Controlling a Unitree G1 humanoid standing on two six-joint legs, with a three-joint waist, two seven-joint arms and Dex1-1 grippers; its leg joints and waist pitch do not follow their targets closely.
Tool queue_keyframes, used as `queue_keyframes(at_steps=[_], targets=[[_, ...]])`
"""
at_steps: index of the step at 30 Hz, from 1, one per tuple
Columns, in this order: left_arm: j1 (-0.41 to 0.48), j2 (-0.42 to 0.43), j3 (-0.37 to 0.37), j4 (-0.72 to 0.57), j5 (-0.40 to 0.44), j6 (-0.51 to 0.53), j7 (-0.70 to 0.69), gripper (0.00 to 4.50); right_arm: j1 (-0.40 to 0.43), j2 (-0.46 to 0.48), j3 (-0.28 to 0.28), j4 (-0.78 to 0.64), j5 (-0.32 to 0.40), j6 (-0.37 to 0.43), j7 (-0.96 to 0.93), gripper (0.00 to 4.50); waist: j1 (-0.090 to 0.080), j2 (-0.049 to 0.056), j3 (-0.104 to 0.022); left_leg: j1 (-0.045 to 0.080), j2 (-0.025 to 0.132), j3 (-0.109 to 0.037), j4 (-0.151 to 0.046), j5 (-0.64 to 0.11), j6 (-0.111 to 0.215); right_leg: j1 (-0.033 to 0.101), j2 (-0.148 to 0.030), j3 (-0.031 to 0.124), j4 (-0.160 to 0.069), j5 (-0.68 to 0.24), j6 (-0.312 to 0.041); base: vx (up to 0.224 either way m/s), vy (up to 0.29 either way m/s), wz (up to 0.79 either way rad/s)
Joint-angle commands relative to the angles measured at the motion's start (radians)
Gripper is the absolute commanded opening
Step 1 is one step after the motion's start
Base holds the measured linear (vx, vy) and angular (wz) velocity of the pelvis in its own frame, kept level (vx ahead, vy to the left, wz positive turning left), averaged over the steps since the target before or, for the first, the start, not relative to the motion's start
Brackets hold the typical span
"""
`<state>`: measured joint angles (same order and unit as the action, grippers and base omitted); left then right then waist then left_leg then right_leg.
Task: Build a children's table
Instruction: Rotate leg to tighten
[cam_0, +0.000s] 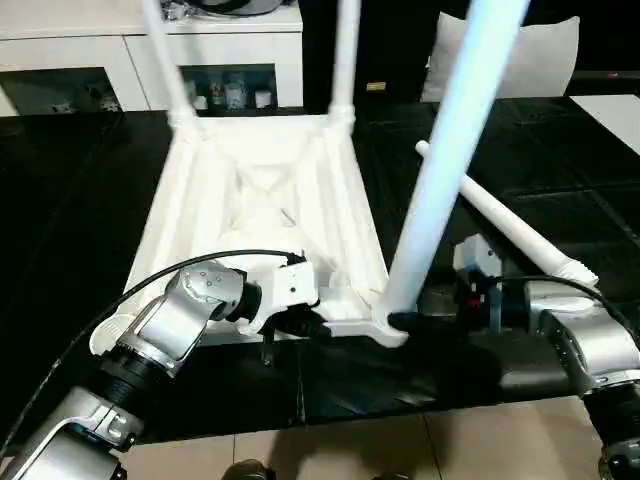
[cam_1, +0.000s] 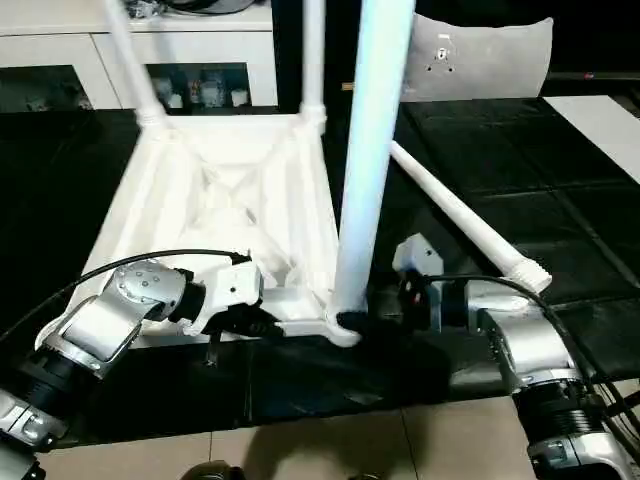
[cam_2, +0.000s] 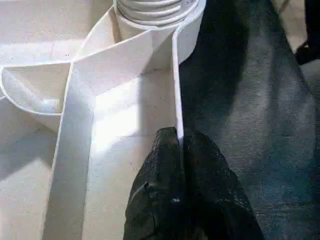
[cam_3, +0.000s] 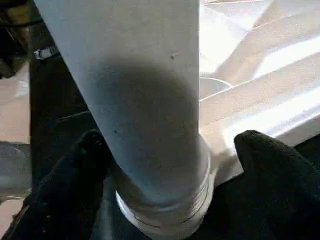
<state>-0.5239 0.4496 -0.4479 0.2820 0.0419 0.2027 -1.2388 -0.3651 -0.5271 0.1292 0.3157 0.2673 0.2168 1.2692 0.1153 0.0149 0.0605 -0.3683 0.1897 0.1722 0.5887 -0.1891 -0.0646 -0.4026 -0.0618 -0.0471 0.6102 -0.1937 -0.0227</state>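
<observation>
The white tabletop lies upside down on the black work table, ribs up. Two legs stand in its far corner sockets. A third leg stands in the near right socket, leaning slightly right. A loose leg lies on the black surface to the right. My left gripper is shut on the tabletop's near rim, and the thin wall sits pinched between its fingers. My right gripper is open, with one finger on each side of the third leg's base.
The black table's front edge runs just below my forearms, with beige floor beyond it. A white cabinet stands at the back left. A pale cushion-like panel stands at the back right.
</observation>
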Motion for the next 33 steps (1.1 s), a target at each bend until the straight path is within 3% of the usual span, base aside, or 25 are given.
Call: queue_keyframes(at_steps=[1, 12, 14, 19, 22, 23, 24, 25, 26, 27, 28, 30, 33], targets=[[-0.001, 0.000, -0.061, 0.016, 0.019, -0.018, -0.049, 0.00, -0.008, -0.012, 0.008, -0.008, 0.012, 0.011, 0.016, 3.84, -0.005, -0.013, -0.062, 0.008, 0.040, -0.005, -0.063, -0.137, 0.072, 0.052, -0.075, 0.041, -0.072, -0.180, -0.208, 0.000, 0.000, 0.00], [-0.001, -0.009, -0.060, 0.037, 0.016, -0.038, -0.055, 0.00, -0.009, 0.005, 0.015, -0.002, 0.018, 0.025, 0.033, 2.85, -0.005, -0.014, -0.064, 0.007, 0.038, -0.005, -0.061, -0.121, 0.072, 0.052, -0.073, 0.041, -0.070, -0.165, -0.207, 0.000, 0.000, 0.00], [0.001, -0.009, -0.058, 0.036, 0.013, -0.036, -0.055, 0.00, -0.005, 0.007, 0.014, -0.006, 0.019, 0.030, 0.034, 2.79, -0.004, -0.008, -0.064, 0.008, 0.039, -0.006, -0.061, -0.123, 0.069, 0.051, -0.073, 0.041, -0.069, -0.169, -0.207, 0.000, 0.000, 0.00], [0.016, -0.027, -0.035, 0.010, -0.014, 0.017, -0.032, 0.00, 0.019, 0.032, 0.007, -0.045, 0.037, 0.078, -0.007, 2.68, -0.005, -0.011, -0.064, 0.007, 0.039, -0.006, -0.061, -0.119, 0.070, 0.053, -0.072, 0.040, -0.067, -0.145, -0.213, 0.000, 0.000, 0.00], [0.031, -0.085, 0.018, -0.021, -0.034, 0.130, 0.087, 0.00, 0.013, 0.105, -0.022, -0.044, 0.025, 0.131, -0.172, 2.67, -0.011, -0.011, -0.061, 0.008, 0.038, -0.006, -0.064, -0.130, 0.062, 0.052, -0.074, 0.040, -0.071, -0.170, -0.213, 0.000, 0.000, 0.00], [0.031, -0.095, 0.026, -0.023, -0.032, 0.145, 0.110, 0.00, 0.010, 0.117, -0.026, -0.038, 0.016, 0.134, -0.205, 2.59, -0.016, -0.012, -0.052, 0.008, 0.034, -0.007, -0.069, -0.170, 0.044, 0.049, -0.075, 0.039, -0.083, -0.266, -0.192, 0.000, 0.000, 0.00], [0.028, -0.153, 0.066, -0.026, -0.035, 0.230, 0.217, 0.00, -0.013, 0.180, -0.052, 0.002, -0.021, 0.143, -0.360, 2.59, -0.024, -0.010, -0.050, 0.011, 0.035, -0.007, -0.071, -0.194, 0.025, 0.045, -0.075, 0.040, -0.087, -0.330, -0.177, 0.000, 0.000, 0.00], [0.028, -0.153, 0.066, -0.026, -0.035, 0.230, 0.217, 0.00, -0.013, 0.180, -0.052, 0.002, -0.021, 0.143, -0.360, 2.59, -0.029, -0.010, -0.046, 0.011, 0.034, -0.009, -0.074, -0.213, 0.017, 0.043, -0.075, 0.037, -0.093, -0.374, -0.169, 0.000, 0.000, 0.00], [0.018, -0.208, 0.100, -0.018, -0.033, 0.282, 0.309, 0.00, -0.031, 0.229, -0.077, 0.031, -0.029, 0.154, -0.456, 2.51, -0.034, -0.011, -0.047, 0.012, 0.033, -0.012, -0.074, -0.226, 0.010, 0.044, -0.076, 0.036, -0.096, -0.408, -0.157, -0.051, 0.013, -0.09], [0.017, -0.217, 0.105, -0.017, -0.032, 0.288, 0.323, 0.00, -0.034, 0.236, -0.080, 0.035, -0.029, 0.155, -0.470, 2.50, -0.043, -0.015, -0.048, 0.003, 0.029, -0.016, -0.077, -0.221, 0.001, 0.052, -0.078, 0.033, -0.096, -0.440, -0.136, -0.051, 0.013, -0.09], [0.012, -0.245, 0.119, -0.013, -0.028, 0.310, 0.368, 0.00, -0.043, 0.258, -0.091, 0.046, -0.031, 0.161, -0.512, 2.50, -0.047, -0.014, -0.048, 0.001, 0.029, -0.017, -0.077, -0.224, 0.000, 0.050, -0.076, 0.032, -0.098, -0.452, -0.126, 0.000, 0.000, 0.00], [0.001, -0.292, 0.138, -0.002, -0.018, 0.336, 0.443, 0.00, -0.057, 0.293, -0.104, 0.070, -0.045, 0.162, -0.586, 2.50, -0.059, -0.015, -0.050, 0.009, 0.028, -0.013, -0.071, -0.225, 0.014, 0.041, -0.075, 0.038, -0.106, -0.442, -0.123, 0.000, 0.000, 0.00], [-0.007, -0.337, 0.149, 0.004, -0.002, 0.348, 0.511, 0.00, -0.068, 0.327, -0.115, 0.091, -0.064, 0.161, -0.663, 2.50, -0.057, -0.016, -0.051, 0.005, 0.025, -0.011, -0.069, -0.195, 0.040, 0.042, -0.072, 0.038, -0.105, -0.409, -0.119, 0.000, 0.000, 0.00]])
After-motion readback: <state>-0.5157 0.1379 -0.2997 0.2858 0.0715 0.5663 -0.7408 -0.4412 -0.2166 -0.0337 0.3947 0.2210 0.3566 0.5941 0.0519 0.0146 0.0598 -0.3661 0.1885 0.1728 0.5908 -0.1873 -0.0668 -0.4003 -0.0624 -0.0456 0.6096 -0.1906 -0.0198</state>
